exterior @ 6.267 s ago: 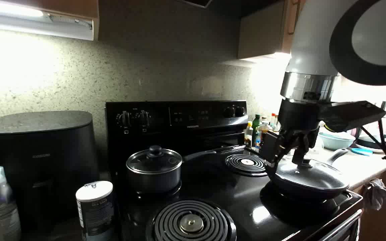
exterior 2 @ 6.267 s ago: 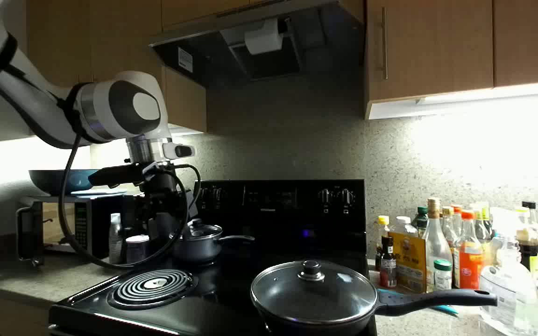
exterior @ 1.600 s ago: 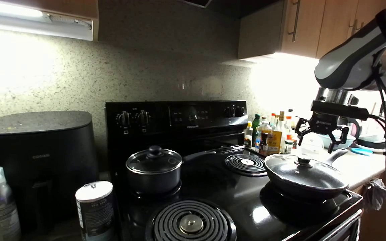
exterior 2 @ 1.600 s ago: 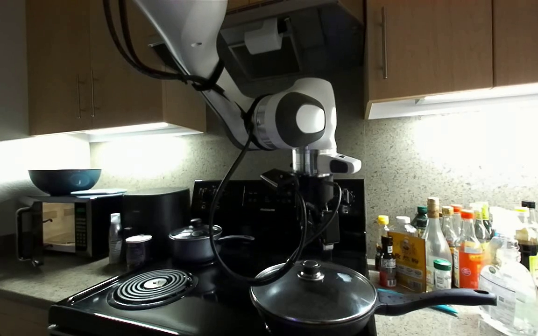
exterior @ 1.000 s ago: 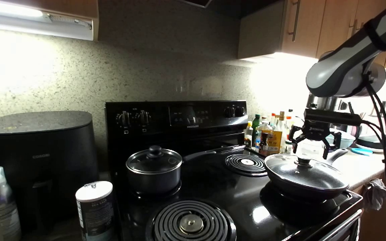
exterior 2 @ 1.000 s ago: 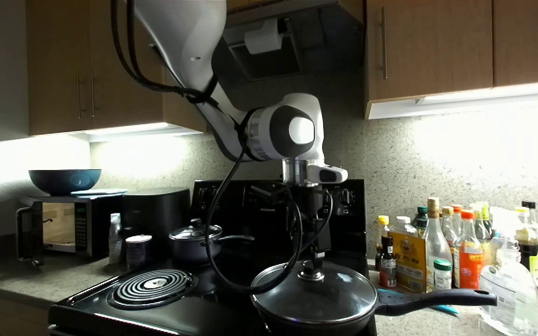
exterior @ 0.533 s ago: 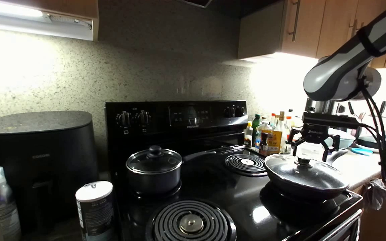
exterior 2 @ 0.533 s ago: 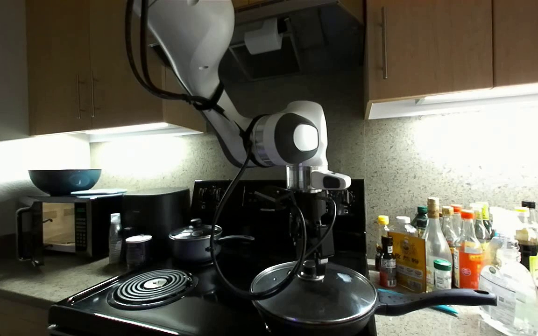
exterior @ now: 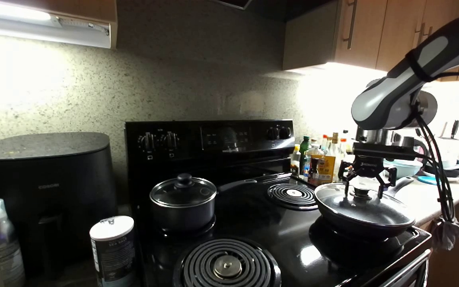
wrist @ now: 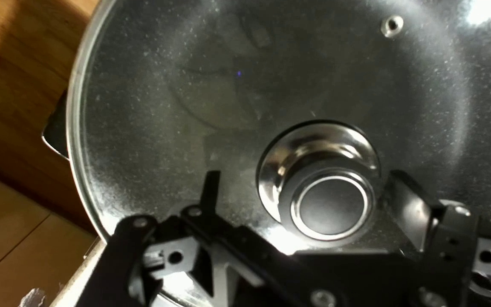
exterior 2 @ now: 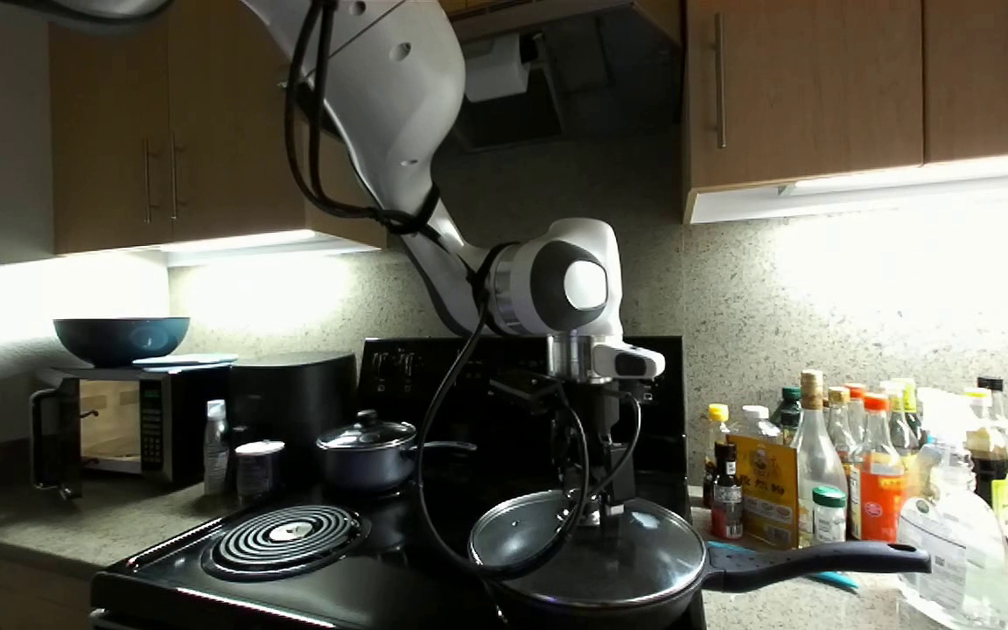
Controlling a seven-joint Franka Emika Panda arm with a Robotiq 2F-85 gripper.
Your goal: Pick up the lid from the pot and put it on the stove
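Low in the wrist view, fingers [wrist: 409, 209] stand spread astride the knob [wrist: 330, 207], likely to lift the lid [wrist: 267, 94].

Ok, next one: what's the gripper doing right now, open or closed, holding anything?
Gripper: open, holding nothing; the knob of the glass lid stands between its fingers.

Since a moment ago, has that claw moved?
Yes: in an exterior view, the claw has come down. Earlier above the unmoved wide lid's knob, it now straddles it.
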